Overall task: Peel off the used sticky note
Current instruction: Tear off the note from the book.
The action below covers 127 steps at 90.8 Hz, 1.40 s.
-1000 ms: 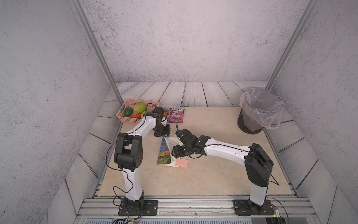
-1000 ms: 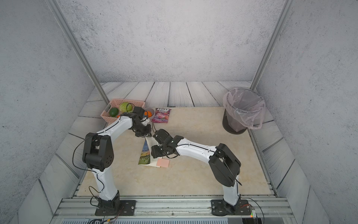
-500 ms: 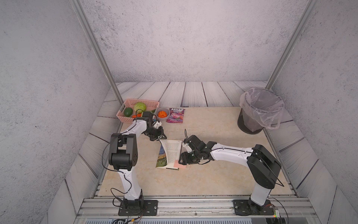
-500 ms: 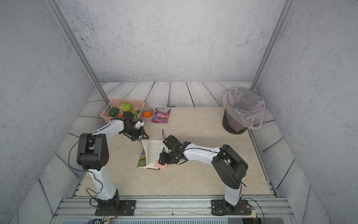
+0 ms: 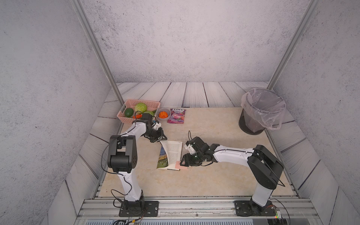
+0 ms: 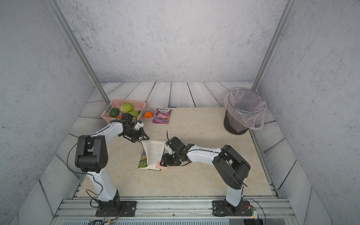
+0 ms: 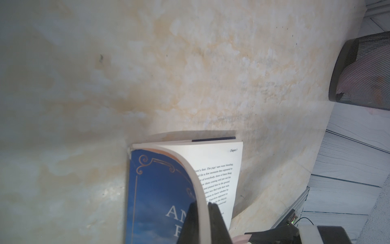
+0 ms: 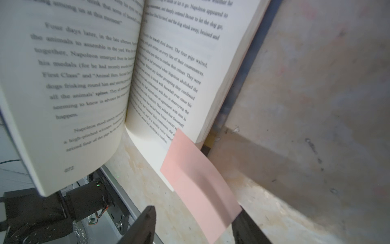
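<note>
Currently the left hand (image 7: 202,211) is clamped on the front cover and a sheaf of leading pages of the blue-covered paperback book (image 5: 171,153). It holds them raised, so the book lies open on the beige marbled tabletop (image 5: 214,175). The square pale-pink paper sticky note (image 8: 200,186) sits at the corner of the exposed page nearest the robot bases, on the right arm's side. One edge is stuck to the paper and the rest overhangs past the page edge. Right hand (image 8: 196,211): jaws apart, one on either side of the note's free end, not yet pinched; whether a finger touches the paper I cannot tell. Judgement: the note is featherweight and limp, curls readily, and creases or tears if yanked; its adhesive strip is probably weak. Best hold is the overhanging free end, clear of the page, pinched flat. Draw it away from the stuck edge at a shallow angle so the page does not lift or rip.
</note>
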Each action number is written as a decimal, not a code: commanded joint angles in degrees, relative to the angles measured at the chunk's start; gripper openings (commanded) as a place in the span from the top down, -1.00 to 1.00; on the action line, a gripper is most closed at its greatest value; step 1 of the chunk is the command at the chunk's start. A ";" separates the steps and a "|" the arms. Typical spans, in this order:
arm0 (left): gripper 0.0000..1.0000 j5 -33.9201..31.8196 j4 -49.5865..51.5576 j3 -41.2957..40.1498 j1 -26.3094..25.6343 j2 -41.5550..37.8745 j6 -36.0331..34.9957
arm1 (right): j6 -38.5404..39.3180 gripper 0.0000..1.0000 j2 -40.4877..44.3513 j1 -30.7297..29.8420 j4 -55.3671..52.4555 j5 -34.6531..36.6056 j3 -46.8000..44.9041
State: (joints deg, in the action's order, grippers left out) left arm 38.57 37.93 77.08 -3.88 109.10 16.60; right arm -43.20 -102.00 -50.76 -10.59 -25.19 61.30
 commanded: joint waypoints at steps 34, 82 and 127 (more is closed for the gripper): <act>1.00 -3.52 -1.41 -0.66 0.36 -0.96 -0.64 | -1.33 -0.03 -0.44 0.40 1.76 0.74 -2.06; 1.00 -5.89 -1.95 -1.32 0.25 -0.97 0.50 | -3.04 1.00 1.24 1.96 3.48 6.70 -5.85; 1.00 -7.02 -1.99 -1.21 0.15 -0.81 0.71 | -2.69 1.00 11.47 5.51 2.19 11.06 -10.77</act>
State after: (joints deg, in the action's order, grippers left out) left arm 34.04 37.17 76.69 -3.92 108.77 19.33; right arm -46.65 -94.43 -46.28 -5.91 -16.21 50.37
